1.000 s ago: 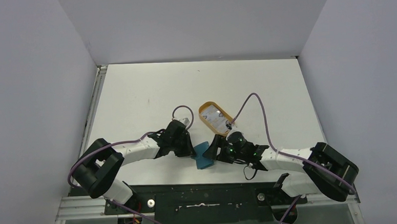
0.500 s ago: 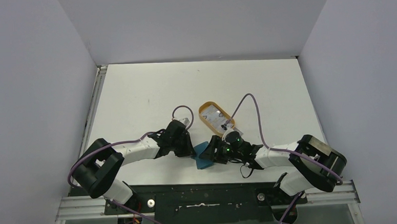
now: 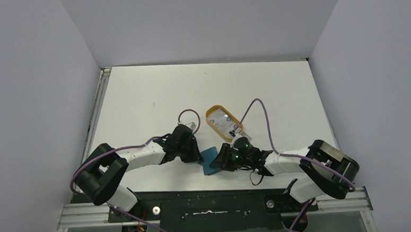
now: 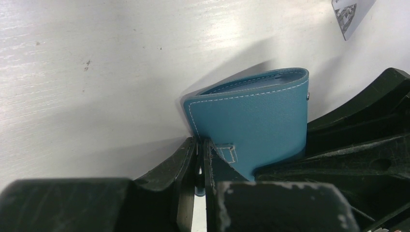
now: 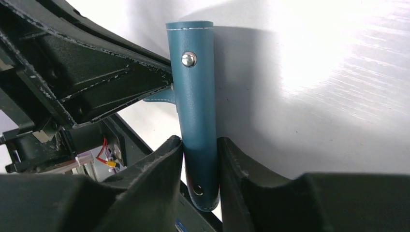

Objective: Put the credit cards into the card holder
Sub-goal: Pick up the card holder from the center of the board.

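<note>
Card holder (image 4: 251, 121) between both tools | left tool (image 4: 200, 162) pinching its tab (image 4: 225, 152) | right tool (image 5: 199, 162) clamping folded edge (snap (image 5: 189, 59) showing)

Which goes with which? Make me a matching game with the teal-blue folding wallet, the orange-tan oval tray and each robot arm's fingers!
Things:
1. teal-blue folding wallet
2. orange-tan oval tray
3. left arm's fingers
4. right arm's fingers

States:
A. shut on the wallet's snap tab
B. holds silvery cards
C. folded, held by both arms
D. squeezing the folded wallet from both sides

Pairs: 1-C, 2-B, 3-A, 4-D.
</note>
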### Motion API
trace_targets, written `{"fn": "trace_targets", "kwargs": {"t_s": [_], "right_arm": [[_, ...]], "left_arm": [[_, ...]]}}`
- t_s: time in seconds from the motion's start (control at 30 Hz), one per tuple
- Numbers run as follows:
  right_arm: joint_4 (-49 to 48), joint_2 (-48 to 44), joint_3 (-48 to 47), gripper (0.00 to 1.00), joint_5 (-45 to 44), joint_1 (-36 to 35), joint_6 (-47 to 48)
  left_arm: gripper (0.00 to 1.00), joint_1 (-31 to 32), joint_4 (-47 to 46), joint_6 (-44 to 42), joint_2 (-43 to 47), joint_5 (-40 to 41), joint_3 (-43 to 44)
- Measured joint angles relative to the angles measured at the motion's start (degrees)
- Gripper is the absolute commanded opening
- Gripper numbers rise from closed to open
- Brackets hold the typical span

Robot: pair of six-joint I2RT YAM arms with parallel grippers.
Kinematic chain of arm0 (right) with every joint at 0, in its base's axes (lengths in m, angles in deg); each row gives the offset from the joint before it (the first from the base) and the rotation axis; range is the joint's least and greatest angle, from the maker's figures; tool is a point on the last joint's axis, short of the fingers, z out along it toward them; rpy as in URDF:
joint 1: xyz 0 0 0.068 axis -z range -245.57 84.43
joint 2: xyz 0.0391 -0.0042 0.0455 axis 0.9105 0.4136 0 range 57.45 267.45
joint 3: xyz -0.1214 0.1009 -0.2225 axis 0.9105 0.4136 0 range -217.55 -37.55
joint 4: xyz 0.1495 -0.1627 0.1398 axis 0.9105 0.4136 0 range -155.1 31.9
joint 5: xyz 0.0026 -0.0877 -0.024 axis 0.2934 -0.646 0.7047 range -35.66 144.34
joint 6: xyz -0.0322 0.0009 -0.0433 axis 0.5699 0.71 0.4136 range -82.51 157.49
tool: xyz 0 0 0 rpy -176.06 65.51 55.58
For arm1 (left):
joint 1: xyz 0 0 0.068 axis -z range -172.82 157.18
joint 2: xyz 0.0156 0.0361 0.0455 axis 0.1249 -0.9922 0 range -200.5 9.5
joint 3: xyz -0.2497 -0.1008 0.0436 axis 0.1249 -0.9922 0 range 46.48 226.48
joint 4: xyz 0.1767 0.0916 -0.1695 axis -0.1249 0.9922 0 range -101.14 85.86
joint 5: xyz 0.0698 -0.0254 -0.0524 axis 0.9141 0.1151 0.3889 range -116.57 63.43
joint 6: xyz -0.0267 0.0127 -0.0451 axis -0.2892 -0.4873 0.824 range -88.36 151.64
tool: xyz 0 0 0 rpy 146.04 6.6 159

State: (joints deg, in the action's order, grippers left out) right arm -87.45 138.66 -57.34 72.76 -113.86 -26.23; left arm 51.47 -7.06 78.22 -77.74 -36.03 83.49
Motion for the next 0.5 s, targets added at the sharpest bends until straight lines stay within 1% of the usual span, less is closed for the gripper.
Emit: {"fn": "trace_targets", "kwargs": {"t_s": [0.1, 0.17, 0.23, 0.27, 0.33, 0.4, 0.43, 0.5], "right_arm": [[-0.87, 0.35, -0.02, 0.07, 0.90, 0.20, -0.02], [-1.27, 0.33, -0.02, 0.00, 1.66, 0.26, 0.20], [-1.25, 0.13, -0.02, 0.00, 1.75, 0.28, 0.52], [-0.76, -0.24, -0.04, 0.00, 1.53, 0.26, 0.94], [2.49, -2.47, -0.59, 0.00, 1.09, 0.15, 2.25], [7.78, -6.51, -1.44, 0.00, 0.39, -0.50, 4.13], [11.93, -9.88, -2.25, 0.00, -0.39, -0.81, 5.51], [19.06, -16.11, -4.39, 0.00, -2.10, -0.94, 8.09]], "left_arm": [[0.00, 0.00, 0.00, 0.35, 0.00, 0.04, 0.00], [0.00, 0.00, 0.02, 0.50, 0.00, 0.13, 0.00], [0.01, 0.00, 0.22, 0.74, 0.13, 0.24, 0.00], [0.09, 0.09, 0.50, 0.81, 0.42, 0.42, 0.00], [0.35, 0.61, 1.84, 1.16, 1.57, 0.81, -0.02], [0.58, 1.14, 5.44, 0.90, 4.79, 2.23, -0.04], [0.65, 1.11, 8.55, 0.76, 7.41, 3.58, -0.04], [0.73, 0.79, 14.56, 0.61, 14.16, 6.64, 0.04]]}}
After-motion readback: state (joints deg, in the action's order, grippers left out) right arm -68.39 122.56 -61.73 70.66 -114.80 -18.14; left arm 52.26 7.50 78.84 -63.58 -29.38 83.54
